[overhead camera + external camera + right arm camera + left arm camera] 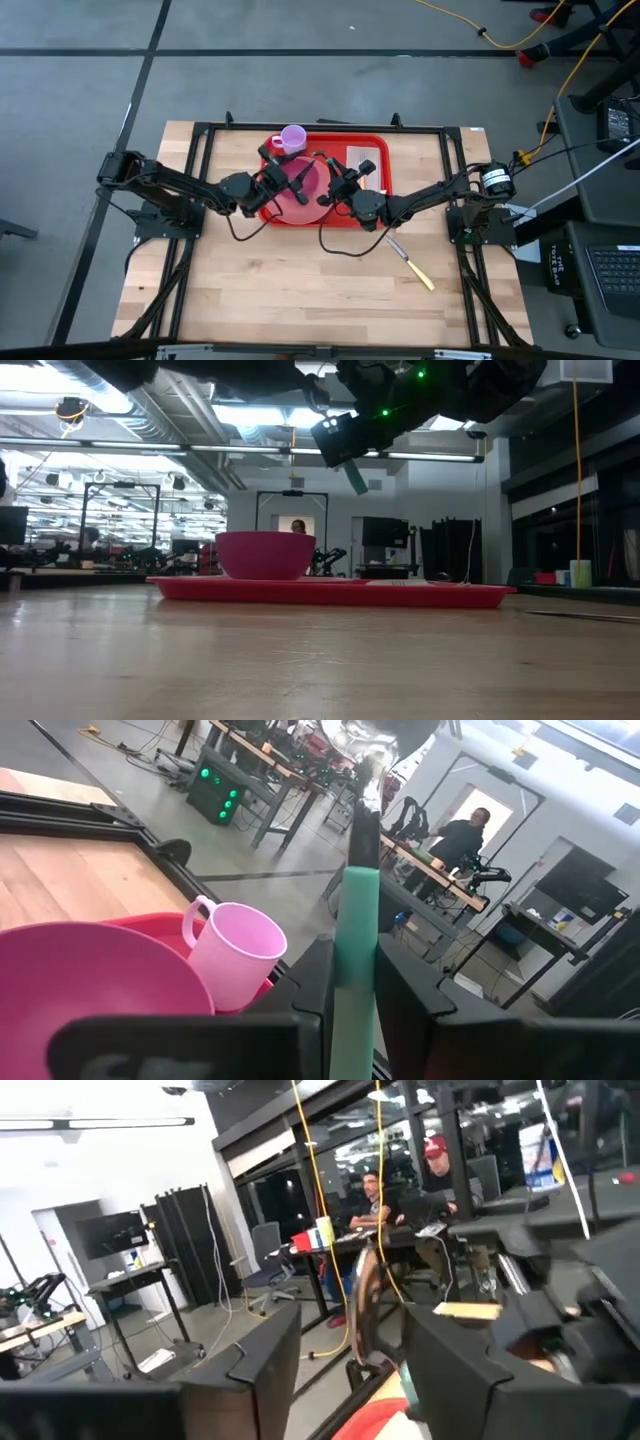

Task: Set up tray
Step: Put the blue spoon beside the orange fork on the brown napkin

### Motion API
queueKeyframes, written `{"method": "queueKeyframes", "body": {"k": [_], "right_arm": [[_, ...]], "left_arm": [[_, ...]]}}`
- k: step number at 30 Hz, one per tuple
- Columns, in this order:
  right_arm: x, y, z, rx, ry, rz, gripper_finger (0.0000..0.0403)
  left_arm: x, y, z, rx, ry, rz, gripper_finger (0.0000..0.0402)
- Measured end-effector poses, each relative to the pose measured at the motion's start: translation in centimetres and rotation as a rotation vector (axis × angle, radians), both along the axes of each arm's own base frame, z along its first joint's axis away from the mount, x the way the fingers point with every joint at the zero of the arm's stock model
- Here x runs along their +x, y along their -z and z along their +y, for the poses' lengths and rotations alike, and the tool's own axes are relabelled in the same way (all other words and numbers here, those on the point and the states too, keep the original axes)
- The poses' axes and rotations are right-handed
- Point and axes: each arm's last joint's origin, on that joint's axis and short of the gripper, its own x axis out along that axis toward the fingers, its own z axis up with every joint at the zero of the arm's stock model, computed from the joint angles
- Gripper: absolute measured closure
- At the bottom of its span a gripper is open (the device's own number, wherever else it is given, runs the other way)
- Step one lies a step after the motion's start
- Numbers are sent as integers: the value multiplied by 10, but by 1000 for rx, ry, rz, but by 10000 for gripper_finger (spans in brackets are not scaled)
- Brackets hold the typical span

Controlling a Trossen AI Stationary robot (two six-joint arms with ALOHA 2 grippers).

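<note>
The right end effector [352,1010], clamped on a green-handled utensil [355,935] over the tray [372,148], may knock the pink cup [232,955]; the left end effector [297,186] hangs apart nearby.

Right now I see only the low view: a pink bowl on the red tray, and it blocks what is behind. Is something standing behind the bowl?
Observer: Yes. A pink mug stands on the tray at its far edge, just beyond the bowl.
Operator: A green thing hangs under one arm. Which arm, and is it held?
Observer: It is the right gripper. It is shut on the green handle of a utensil, and the metal end points away from the wrist.
Operator: And the left one?
Observer: The left gripper is above the left part of the tray. Its fingers are open and the utensil's metal end shows between them.
</note>
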Motion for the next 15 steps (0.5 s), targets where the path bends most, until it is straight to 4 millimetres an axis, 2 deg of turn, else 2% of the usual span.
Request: {"method": "queueKeyframes", "body": {"k": [9, 15], "right_arm": [[0, -1, 0, 0, 9, -12, 346], [-1, -7, 8, 2, 33, -46, 346]], "left_arm": [[-25, -11, -24, -26, 104, 139, 227], [-53, -15, -24, -50, 181, 90, 249]]}}
